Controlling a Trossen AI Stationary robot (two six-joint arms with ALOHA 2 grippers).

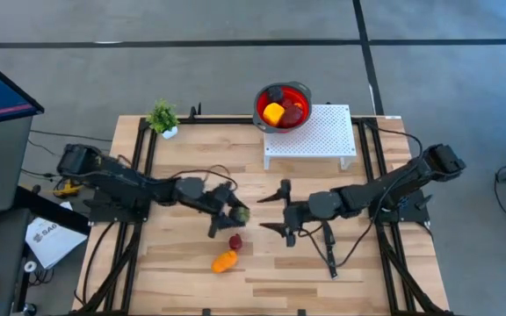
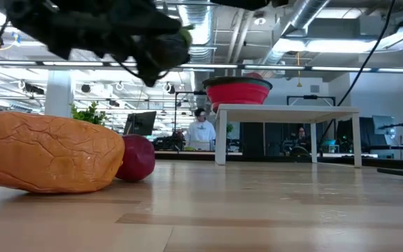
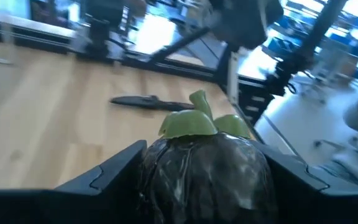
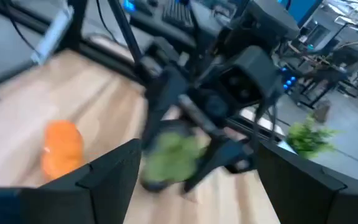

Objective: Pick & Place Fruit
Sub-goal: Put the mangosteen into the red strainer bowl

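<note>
Nearest the low view's lens, an orange fruit (image 2: 44, 154) lies on the tabletop (image 2: 271, 210) with a dark red fruit (image 2: 137, 158) touching it. Centre frame in the high view, left fingers (image 1: 235, 211) clamp a dark green-topped fruit (image 3: 204, 168) aloft. Right fingers (image 1: 281, 209) hang spread, empty. Upper right, the red bowl (image 1: 282, 106) holds more fruit.

The left arm reaches from the left edge toward the middle of the surface, its forearm nearly level; its tool (image 1: 233, 211) is raised off the surface, fingers (image 3: 110, 177) clamped on either side of a dark fruit (image 3: 201, 171); the right arm stretches in from the right edge, high and extended; its tool (image 1: 281, 210) is spread wide, holding nothing, facing the left tool.
</note>
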